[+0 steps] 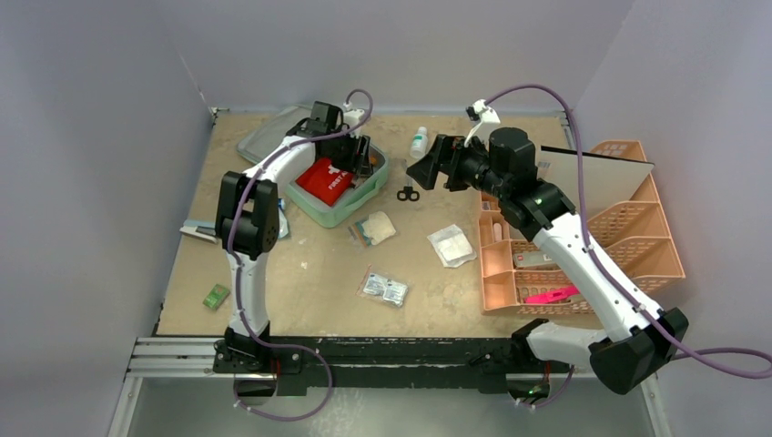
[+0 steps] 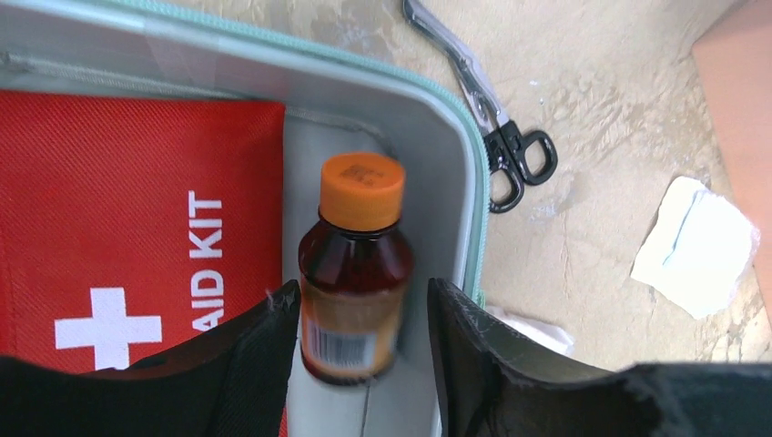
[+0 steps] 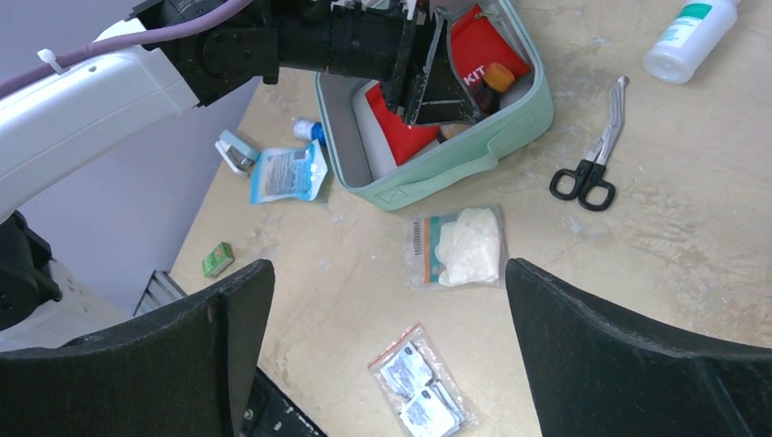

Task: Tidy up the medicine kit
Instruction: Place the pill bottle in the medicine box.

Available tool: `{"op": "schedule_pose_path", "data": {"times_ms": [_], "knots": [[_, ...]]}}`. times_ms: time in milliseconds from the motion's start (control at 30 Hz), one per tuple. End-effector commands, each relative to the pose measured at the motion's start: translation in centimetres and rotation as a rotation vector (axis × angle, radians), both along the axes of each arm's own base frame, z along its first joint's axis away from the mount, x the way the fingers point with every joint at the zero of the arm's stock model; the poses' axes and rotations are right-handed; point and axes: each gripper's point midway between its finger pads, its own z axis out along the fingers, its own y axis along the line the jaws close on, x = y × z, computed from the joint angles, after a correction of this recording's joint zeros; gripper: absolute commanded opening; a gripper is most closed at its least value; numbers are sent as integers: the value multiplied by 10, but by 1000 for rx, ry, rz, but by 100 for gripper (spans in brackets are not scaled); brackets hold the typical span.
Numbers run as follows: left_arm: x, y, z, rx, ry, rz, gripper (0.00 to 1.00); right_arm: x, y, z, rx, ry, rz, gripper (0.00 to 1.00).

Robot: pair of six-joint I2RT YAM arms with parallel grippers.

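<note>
Medicine kit (image 1: 339, 215) holds the brown bottle (image 2: 355, 259), cap pointing 12 o'clock from the left gripper (image 2: 362, 305), whose half-open jaws straddle it loosely. Right gripper (image 3: 390, 273) hangs wide open, empty.

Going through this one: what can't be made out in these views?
Left wrist: amber bottle label blurred, unreadable.
Left wrist: red first aid pouch cut off at the frame edge, lower part behind the left end effector.
Top external: medicine kit interior mostly hidden by the left arm.
Right wrist: small green packet too small to read.
</note>
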Motion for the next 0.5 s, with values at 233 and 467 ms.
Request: {"op": "schedule_pose_path", "data": {"times_ms": [233, 467], "knots": [[6, -1, 43, -39, -101, 1, 56, 4, -3, 23, -8, -71, -4, 99], [0, 44, 37, 154, -116, 164, 54, 1, -5, 23, -7, -80, -4, 98]]}}
